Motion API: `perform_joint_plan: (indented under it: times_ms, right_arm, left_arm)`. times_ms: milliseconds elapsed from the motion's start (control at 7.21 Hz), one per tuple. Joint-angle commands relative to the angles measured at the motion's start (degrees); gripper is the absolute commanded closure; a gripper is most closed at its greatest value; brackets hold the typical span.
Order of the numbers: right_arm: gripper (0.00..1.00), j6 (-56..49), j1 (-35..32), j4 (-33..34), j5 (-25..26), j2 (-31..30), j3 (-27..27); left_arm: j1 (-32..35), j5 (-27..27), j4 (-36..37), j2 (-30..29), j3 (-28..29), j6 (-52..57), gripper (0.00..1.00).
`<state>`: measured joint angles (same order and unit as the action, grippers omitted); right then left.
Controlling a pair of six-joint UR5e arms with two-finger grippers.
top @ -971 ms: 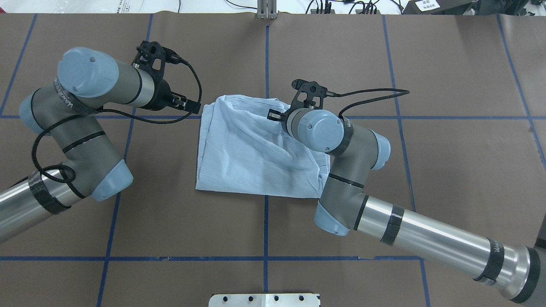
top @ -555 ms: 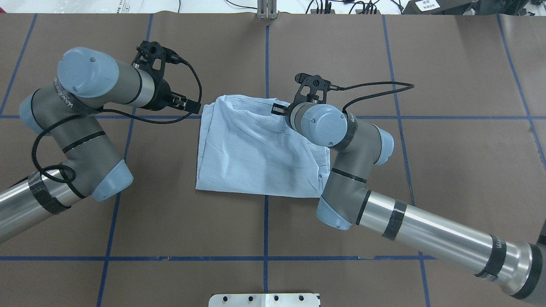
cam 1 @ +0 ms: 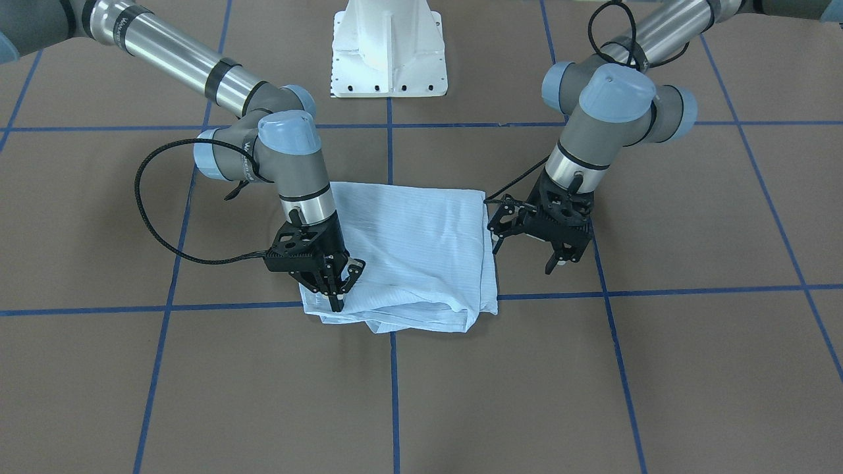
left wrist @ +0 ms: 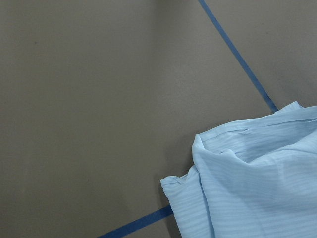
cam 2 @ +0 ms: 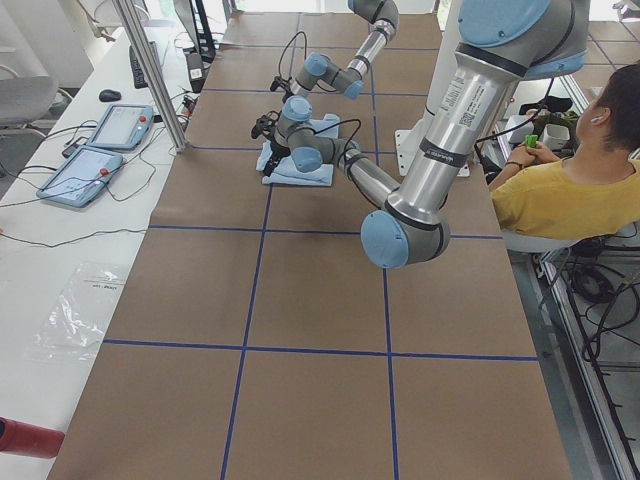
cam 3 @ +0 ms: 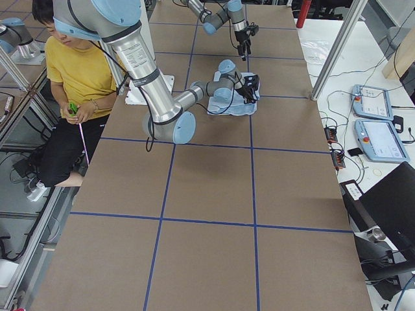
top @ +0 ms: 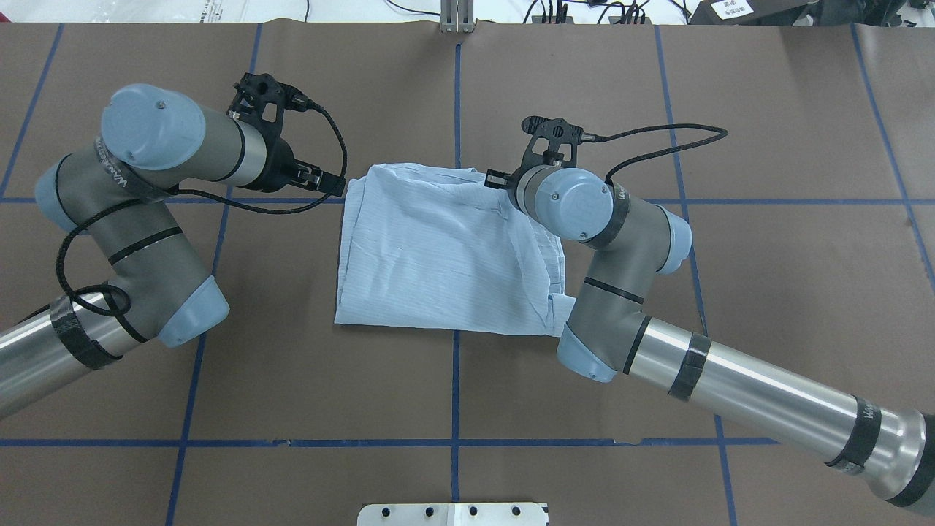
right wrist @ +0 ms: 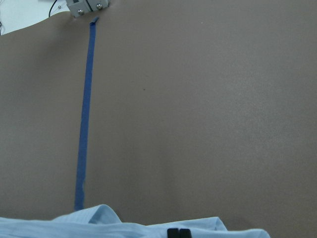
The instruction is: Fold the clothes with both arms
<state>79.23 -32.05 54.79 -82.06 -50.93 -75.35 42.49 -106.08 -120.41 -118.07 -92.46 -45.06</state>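
The brown tabletop (top: 292, 380) has blue tape lines (top: 455, 387) that cut it into big squares. One pale blue shirt (top: 431, 248) lies in the middle, where two lines cross. It is folded into a rough square. There are two arms and two pincers. The right arm (top: 621, 241) bends over the shirt, and the right pincer (cam 1: 337, 293) points down at the far corner on the robot's right. Its tips are pressed together and nip the cloth there. From above, this arm's round wrist hides its pincer, and its elbow hides the near corner of the shirt. The left arm (top: 146, 204) is off to the side. The left pincer (cam 1: 561, 258) hangs just beside the shirt's edge, with its fingers spread and nothing in them. A black cable (cam 1: 148, 217) loops from each wrist. One white base (cam 1: 388, 46) stands at the robot's end. One person in a yellow top (cam 2: 560, 190) sits beside the tabletop. Two flat screens (cam 3: 373, 100) lie on a white bench along the far side.
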Motion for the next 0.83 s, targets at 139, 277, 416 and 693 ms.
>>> perform_joint_plan:
  times_ms: [139, 277, 416, 693]
  right_arm:
    - [0.0, -0.6, 0.0, 0.3, 0.6, 0.0, 0.2]
    - [0.0, -0.7, -1.0, 0.3, 0.1, 0.2, 0.2]
    - [0.0, -0.7, -3.3, 2.4, -2.2, 0.9, -0.1]
    - [0.0, -5.5, -10.4, 12.5, -15.1, 2.3, -1.3]
  left_arm:
    - [0.0, 0.0, 0.0, 0.0, -0.1, -0.1, 0.0]
    - [0.0, 0.0, 0.0, 0.0, -0.2, -0.1, 0.0]
    - [0.1, 0.0, 0.0, 0.0, -0.3, -0.1, 0.0]
    - [0.8, -0.4, 0.7, 1.8, -2.4, 0.8, 0.0]
